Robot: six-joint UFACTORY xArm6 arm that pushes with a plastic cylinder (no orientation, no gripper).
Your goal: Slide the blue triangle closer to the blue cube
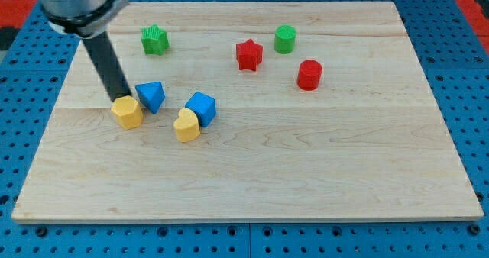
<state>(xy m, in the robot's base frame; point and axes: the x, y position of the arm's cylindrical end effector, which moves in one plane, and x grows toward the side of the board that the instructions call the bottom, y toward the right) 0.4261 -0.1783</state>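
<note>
The blue triangle [151, 96] lies left of centre on the wooden board [306, 159]. The blue cube [202, 108] sits a short way to its right, touching a yellow heart [186, 125]. My tip [120, 98] stands just left of the blue triangle, right behind a yellow hexagon [127, 112] and very close to both. There is a small gap between the triangle and the cube.
A green star [154, 40] lies at the top left. A red star [248, 55], a green cylinder [285, 39] and a red cylinder [309, 74] lie at the top right. The board rests on a blue perforated table.
</note>
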